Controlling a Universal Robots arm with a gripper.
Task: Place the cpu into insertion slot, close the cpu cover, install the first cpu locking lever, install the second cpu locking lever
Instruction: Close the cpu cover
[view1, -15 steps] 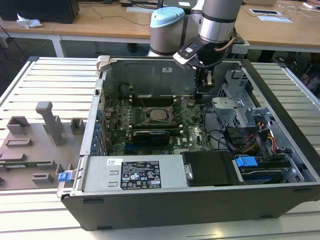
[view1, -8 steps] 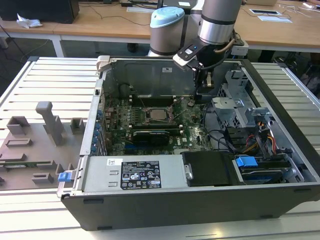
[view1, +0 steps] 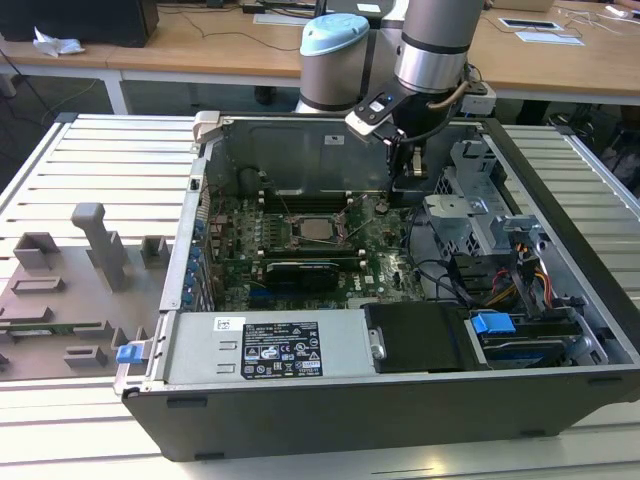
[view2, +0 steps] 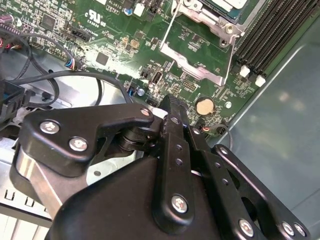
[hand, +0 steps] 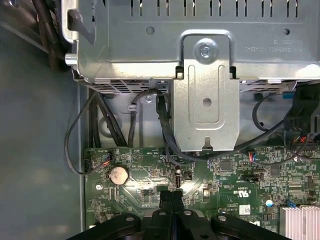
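Observation:
The cpu (view1: 320, 229) lies in the insertion slot (view1: 292, 238) in the middle of the motherboard; in the second wrist view its silver top (view2: 231, 4) shows at the picture's edge. The cpu cover (view2: 191, 66), a silver frame, stands swung open beside the slot, with green board showing through its window. A thin wire lever (view2: 231, 57) stands loose along the cover. My gripper (view1: 412, 170) hangs over the board to the exterior view's right of the slot, above the coin cell. Its black fingers (hand: 171, 200) are shut together with nothing between them, and they also show in the second wrist view (view2: 172, 107).
A metal drive cage (hand: 205, 100) with black cables (hand: 100, 125) stands just beyond the gripper. A coin cell (hand: 118, 174) sits near the fingertips. Long black memory slots (view2: 270, 35) flank the socket. The power supply (view1: 270, 345) fills the case front, with grey fixtures (view1: 100, 245) outside.

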